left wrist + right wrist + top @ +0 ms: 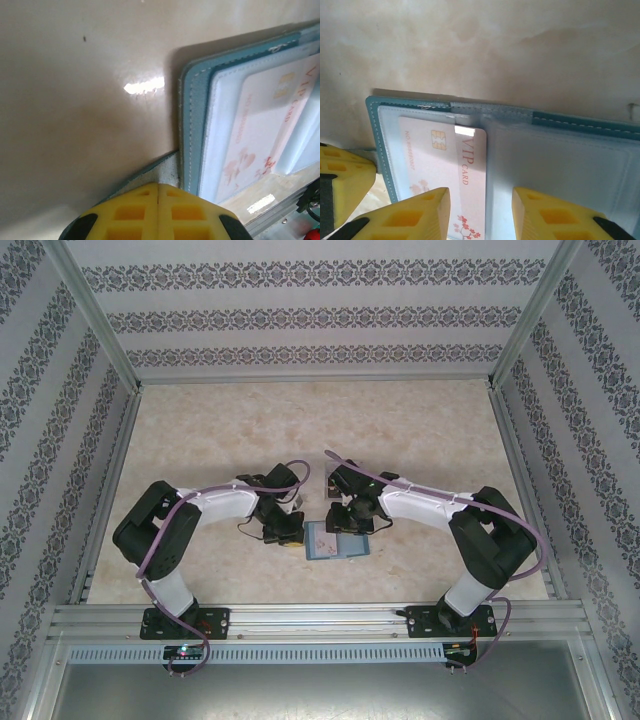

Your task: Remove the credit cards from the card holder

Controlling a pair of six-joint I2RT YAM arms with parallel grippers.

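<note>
Card holder lies open and flat on the tabletop, between the two grippers near the front edge. One credit card, pale with red "VIP CARD" lettering, sits in a clear inner pocket. Right gripper is partly open, holding nothing, its fingers poised over the card's lower end. Left gripper is fully closed, tips at the grey tab on the holder's edge; whether the tab is pinched cannot be told.
</note>
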